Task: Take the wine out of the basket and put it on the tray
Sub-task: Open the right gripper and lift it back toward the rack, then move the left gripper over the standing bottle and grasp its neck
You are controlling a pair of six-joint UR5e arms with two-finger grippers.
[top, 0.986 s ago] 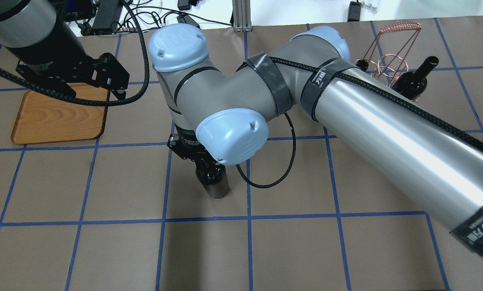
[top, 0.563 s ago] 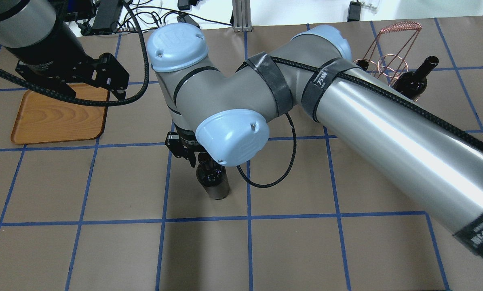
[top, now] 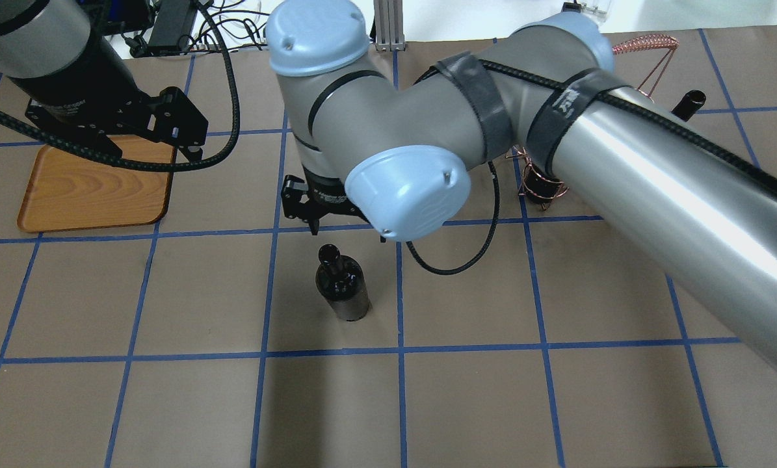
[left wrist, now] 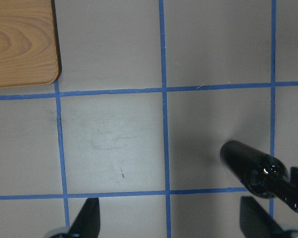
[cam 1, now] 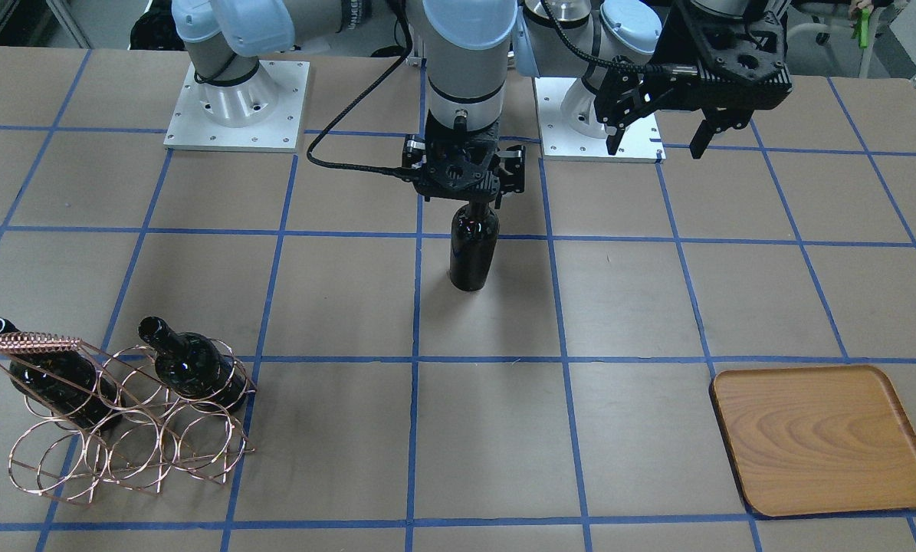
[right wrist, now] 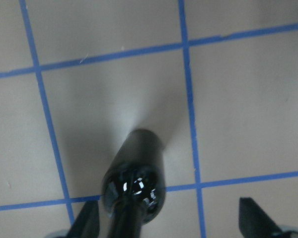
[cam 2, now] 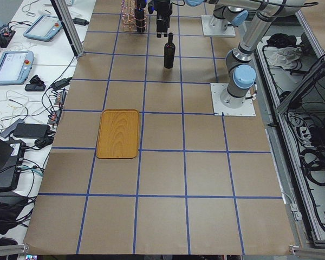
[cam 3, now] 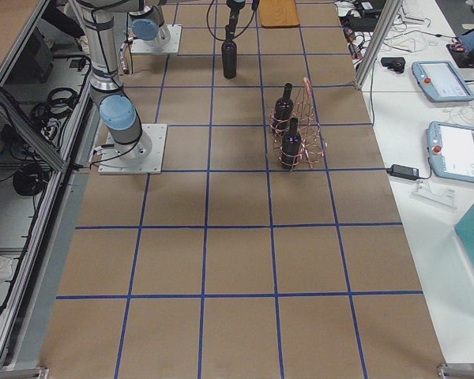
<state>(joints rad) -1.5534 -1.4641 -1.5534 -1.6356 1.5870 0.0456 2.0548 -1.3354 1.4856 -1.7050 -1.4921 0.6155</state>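
Observation:
One dark wine bottle (cam 1: 473, 257) stands upright on the table's middle, free of any grip; it also shows in the overhead view (top: 341, 289). My right gripper (cam 1: 469, 192) hovers open just above its neck, and in the right wrist view (right wrist: 171, 228) the bottle (right wrist: 134, 191) lies between the spread fingers. The copper wire basket (cam 1: 120, 429) holds two more bottles (cam 1: 189, 368). The wooden tray (cam 1: 818, 437) lies empty. My left gripper (cam 1: 654, 146) is open and empty, above the tray's far edge in the overhead view (top: 183, 140).
The right arm's big links hide much of the basket (top: 645, 45) in the overhead view. The left wrist view shows the tray's corner (left wrist: 20, 44) and the standing bottle (left wrist: 253, 166). Both arm bases stand at the table's robot side.
My right gripper has let go of the bottle's neck and risen clear of it. The bottle stays standing in place. The left arm has not moved.

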